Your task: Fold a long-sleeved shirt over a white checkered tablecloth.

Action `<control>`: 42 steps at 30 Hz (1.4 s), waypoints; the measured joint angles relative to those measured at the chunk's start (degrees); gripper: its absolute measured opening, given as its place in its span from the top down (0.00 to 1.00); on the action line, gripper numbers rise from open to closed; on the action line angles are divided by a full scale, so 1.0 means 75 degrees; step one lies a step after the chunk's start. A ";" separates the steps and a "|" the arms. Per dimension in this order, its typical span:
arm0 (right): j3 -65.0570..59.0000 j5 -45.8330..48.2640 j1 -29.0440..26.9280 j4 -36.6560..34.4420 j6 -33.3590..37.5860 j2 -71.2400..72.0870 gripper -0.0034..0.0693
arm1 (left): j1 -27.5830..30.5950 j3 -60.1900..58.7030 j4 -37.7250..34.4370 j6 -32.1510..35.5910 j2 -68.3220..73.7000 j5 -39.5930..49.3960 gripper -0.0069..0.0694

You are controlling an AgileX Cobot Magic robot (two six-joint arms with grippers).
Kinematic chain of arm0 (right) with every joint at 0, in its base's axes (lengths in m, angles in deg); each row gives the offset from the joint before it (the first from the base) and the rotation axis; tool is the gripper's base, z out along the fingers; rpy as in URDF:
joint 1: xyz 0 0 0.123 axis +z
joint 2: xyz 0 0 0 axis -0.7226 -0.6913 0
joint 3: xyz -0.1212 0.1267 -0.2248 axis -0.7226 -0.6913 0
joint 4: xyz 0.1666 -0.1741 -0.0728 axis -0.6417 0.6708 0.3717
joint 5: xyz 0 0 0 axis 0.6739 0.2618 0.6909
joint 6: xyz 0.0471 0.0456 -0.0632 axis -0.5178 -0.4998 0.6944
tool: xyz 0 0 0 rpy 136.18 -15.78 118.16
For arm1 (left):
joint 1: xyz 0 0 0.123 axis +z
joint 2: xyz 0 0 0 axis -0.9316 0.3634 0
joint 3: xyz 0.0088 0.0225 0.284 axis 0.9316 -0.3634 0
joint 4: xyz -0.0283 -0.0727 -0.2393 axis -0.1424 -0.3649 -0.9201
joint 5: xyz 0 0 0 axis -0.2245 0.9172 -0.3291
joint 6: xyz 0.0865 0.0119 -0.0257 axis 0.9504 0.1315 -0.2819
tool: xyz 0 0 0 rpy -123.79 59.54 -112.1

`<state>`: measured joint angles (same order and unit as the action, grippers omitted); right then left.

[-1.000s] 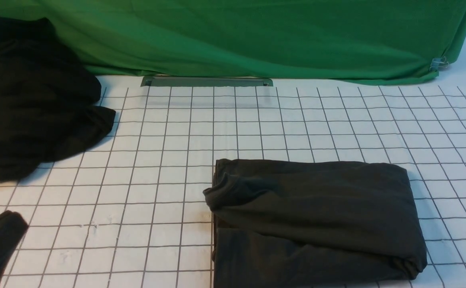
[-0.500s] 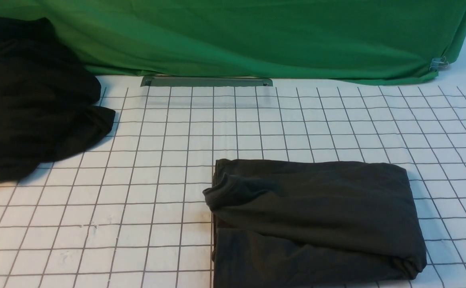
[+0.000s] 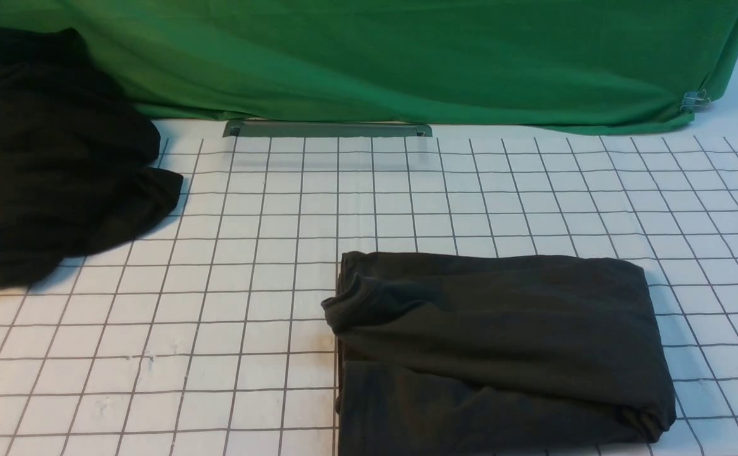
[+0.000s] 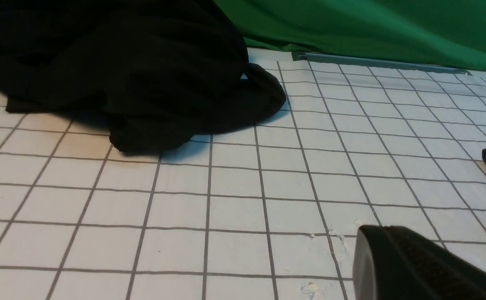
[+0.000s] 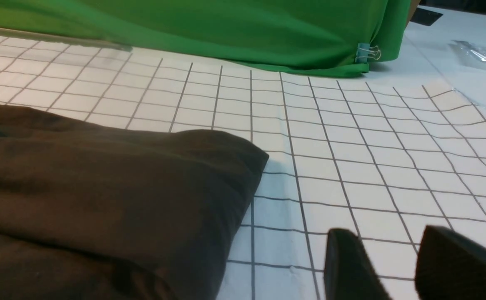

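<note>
Item: long-sleeved shirt, dark charcoal knit, lying as a thick folded rectangle on the white checkered tablecloth.
Position: directly beside the right hand, on its inner side and a little ahead of it, not touching; well apart from the left hand, which sits far out to the other side.
Condition: several layers stacked; one ribbed edge, collar or cuff, bulges out at the end facing the left hand; a rumpled corner shows at the near end on the right hand's side. No logo or print is visible in this lie.
Handling, judged: light, soft and limp; it will sag and slide apart if lifted by one layer. The cloth under it may drag along with it.
Where to take hold, judged: the full thickness at a folded edge or corner, pinching all layers together, preferably two corners at once.
Left hand: jaws closed on nothing, low over bare grid squares; only a dark tip shows in the front view.
Right hand: two dark fingers stand partly apart with grid visible between them, holding nothing.
Task stage, judged: folding looks complete or nearly so; both hands are off the shirt.
Other stock: black heap of clothing, ahead of the left hand, unfolded.
Backdrop: green cloth, clipped with a binder clip.
</note>
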<state>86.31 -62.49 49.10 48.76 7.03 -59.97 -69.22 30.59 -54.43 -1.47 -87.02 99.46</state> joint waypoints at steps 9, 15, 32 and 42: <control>0.0000 0.0000 0.0000 0.0000 0.0000 0.0000 0.62 | 0.0000 0.0000 -0.0007 0.0000 0.0000 0.0000 0.89; 0.0000 0.0000 0.0000 0.0000 0.0000 0.0000 0.62 | 0.0000 0.0000 -0.0007 0.0000 0.0000 0.0000 0.89; 0.0000 0.0000 0.0000 0.0000 0.0000 0.0000 0.62 | 0.0000 0.0000 -0.0007 0.0000 0.0000 0.0000 0.89; 0.0000 0.0000 0.0000 0.0000 0.0000 0.0000 0.62 | 0.0000 0.0000 -0.0007 0.0086 0.0000 0.0000 0.89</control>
<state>86.31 -62.49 49.10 48.76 7.03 -59.97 -69.22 30.59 -54.49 -0.82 -87.02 99.46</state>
